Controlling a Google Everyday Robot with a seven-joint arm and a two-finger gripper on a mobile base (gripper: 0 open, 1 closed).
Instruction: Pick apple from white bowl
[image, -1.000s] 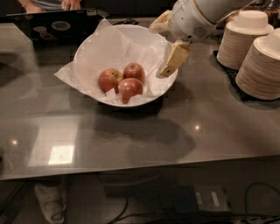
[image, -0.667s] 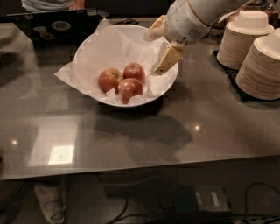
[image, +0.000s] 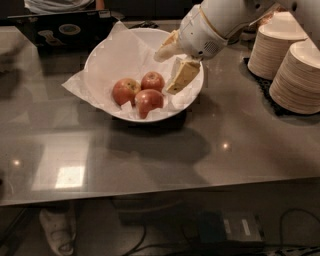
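Note:
The white bowl (image: 105, 55), lined with a white paper sheet, stands on the grey table. Three red-orange apples lie in it: one on the left (image: 125, 91), one at the back (image: 152, 80) and one in front (image: 149, 100). I cannot tell which has the pale patch. My gripper (image: 174, 65) hangs open and empty over the right side of the bowl. Its lower finger (image: 183, 76) is just right of the back apple and does not touch it. The white arm comes in from the upper right.
Two stacks of small off-white disposable bowls (image: 299, 75) stand on a dark mat at the right. A dark laptop (image: 60, 30) sits at the back left, with a person behind it. The table's front edge (image: 150, 192) runs below, with cables on the floor.
My gripper has moved left and slightly down over the bowl, closer to the apples. The apples and bowl have not moved.

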